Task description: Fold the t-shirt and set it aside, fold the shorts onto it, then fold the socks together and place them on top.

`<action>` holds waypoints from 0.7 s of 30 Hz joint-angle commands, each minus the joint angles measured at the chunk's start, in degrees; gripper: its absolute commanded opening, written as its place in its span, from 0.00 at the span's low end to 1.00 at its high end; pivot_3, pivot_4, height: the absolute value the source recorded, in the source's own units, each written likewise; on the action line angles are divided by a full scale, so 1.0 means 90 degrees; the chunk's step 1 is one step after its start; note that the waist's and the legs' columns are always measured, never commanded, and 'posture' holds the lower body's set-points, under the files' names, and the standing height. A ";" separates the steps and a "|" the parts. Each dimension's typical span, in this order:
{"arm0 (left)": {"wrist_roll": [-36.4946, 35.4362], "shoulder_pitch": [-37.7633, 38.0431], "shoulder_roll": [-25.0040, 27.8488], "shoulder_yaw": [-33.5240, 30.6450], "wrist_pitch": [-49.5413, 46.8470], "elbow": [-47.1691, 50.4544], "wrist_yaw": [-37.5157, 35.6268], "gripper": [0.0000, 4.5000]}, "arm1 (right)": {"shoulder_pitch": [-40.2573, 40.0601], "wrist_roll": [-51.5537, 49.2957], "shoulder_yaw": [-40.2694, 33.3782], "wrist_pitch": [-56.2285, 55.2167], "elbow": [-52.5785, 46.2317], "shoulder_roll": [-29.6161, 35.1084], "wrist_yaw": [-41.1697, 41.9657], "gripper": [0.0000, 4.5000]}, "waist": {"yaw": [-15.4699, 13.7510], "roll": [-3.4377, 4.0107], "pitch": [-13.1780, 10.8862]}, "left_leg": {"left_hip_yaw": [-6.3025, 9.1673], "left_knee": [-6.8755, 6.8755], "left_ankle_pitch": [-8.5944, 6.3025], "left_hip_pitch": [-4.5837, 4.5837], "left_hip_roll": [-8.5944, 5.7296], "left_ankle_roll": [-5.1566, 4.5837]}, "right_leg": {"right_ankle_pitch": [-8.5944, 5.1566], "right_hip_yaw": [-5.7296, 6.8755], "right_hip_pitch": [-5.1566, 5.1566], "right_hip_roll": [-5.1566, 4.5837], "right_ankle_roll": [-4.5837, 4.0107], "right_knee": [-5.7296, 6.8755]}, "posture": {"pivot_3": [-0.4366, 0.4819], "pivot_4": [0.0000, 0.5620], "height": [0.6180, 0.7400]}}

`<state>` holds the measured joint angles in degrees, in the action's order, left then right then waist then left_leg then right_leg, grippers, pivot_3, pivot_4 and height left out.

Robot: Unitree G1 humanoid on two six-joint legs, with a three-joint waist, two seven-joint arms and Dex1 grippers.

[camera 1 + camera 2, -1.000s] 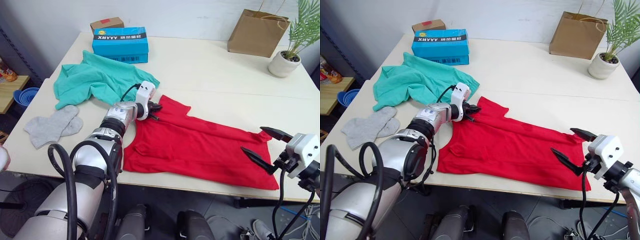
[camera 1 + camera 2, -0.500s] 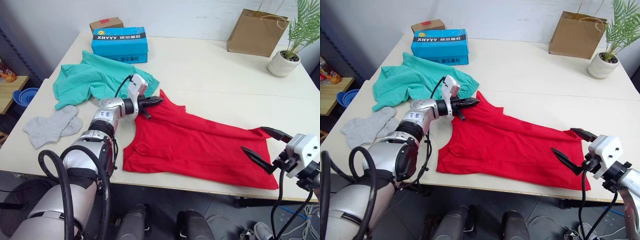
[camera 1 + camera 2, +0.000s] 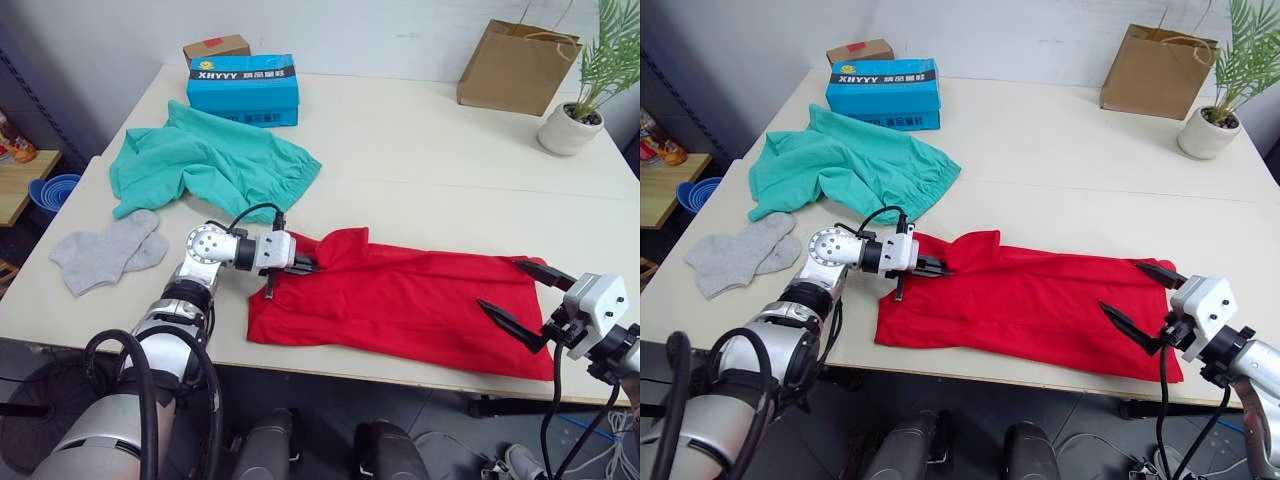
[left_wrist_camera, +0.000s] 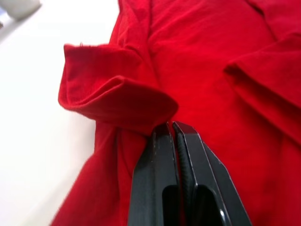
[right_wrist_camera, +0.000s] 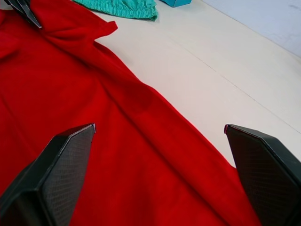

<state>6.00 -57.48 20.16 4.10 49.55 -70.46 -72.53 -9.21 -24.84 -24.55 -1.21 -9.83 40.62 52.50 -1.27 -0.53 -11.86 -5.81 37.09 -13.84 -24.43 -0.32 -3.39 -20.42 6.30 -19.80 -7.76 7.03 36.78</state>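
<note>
At the lower right of the head views, the right hand (image 3: 528, 297) hovers over the hem end of the t-shirt (image 3: 410, 305), its two black fingers spread wide apart and holding nothing; in its wrist view the red cloth lies open between the two fingertips (image 5: 56, 155). The t-shirt lies across the lower centre of the frame on the near part of the pale worktop (image 3: 420, 150), stretched from centre-left to lower right, with wrinkles along its length.

At the shirt's left end, the left hand (image 3: 305, 266) has its fingers pressed together, pinching a fold of the red fabric; in its wrist view the closed black fingers (image 4: 164, 155) meet right under a doubled-over flap of cloth. A sleeve bunches up just beyond that hand.

At the left edge of the frame, the socks (image 3: 105, 250) lie flat side by side, overlapping, well apart from the shirt. Just above them, in the upper left, the shorts (image 3: 205, 160) are spread loosely, their nearest edge close to the shirt's sleeve but not touching it.

Farther back at upper left stands a blue box (image 3: 243, 88) with a small brown carton (image 3: 216, 47) behind it. At the upper right, a brown paper bag (image 3: 515, 66) stands beside a potted plant (image 3: 575, 118).
</note>
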 commanded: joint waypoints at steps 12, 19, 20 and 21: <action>0.0501 0.0032 0.0673 0.0577 0.1307 -0.0068 0.0509 0.01 | -0.0141 0.0095 0.0026 -0.0263 0.0251 -0.0145 -0.0031 1.00 | 0.0019 0.0000 0.0000 | 0.0000 0.0000 0.0000 0.0002 0.0000 0.0000 | 0.0000 0.0001 -0.0001 0.0003 0.0000 0.0004 | 0.48 0.27 1.00; -0.0683 -0.0093 0.0592 -0.0057 -0.0636 0.0025 -0.0987 0.21 | -0.0130 -0.0039 -0.0023 -0.0150 0.0375 -0.0130 -0.0050 1.00 | 0.0028 0.0000 0.0000 | 0.0000 0.0001 -0.0002 0.0001 0.0000 -0.0003 | 0.0000 0.0002 -0.0001 0.0006 0.0000 0.0007 | 0.48 0.27 1.00; -0.0899 -0.0128 0.0661 -0.0168 -0.1112 0.0123 -0.1430 0.29 | -0.0160 -0.0218 -0.0074 -0.0003 0.0308 -0.0090 0.0045 1.00 | 0.0033 0.0000 0.0000 | 0.0000 0.0001 -0.0002 0.0001 0.0001 -0.0003 | 0.0000 0.0002 -0.0002 0.0007 0.0000 0.0007 | 0.48 0.27 1.00; -0.1098 -0.0174 0.0740 -0.0228 -0.1785 0.0246 -0.1822 0.35 | -0.0214 -0.0529 -0.0134 0.0269 0.0181 -0.0044 0.0169 1.00 | 0.0044 0.0000 0.0000 | 0.0000 0.0002 -0.0002 0.0001 0.0001 -0.0003 | 0.0000 0.0002 -0.0002 0.0008 0.0000 0.0008 | 0.48 0.27 1.00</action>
<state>-0.42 -57.57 25.48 3.73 39.31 -70.25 -84.62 -10.55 -26.21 -23.15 -0.41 -6.42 39.64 53.02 -0.87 -0.53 -11.86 -5.81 37.11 -13.85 -24.42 -0.30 -3.41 -20.42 6.32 -19.82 -7.66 7.03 36.87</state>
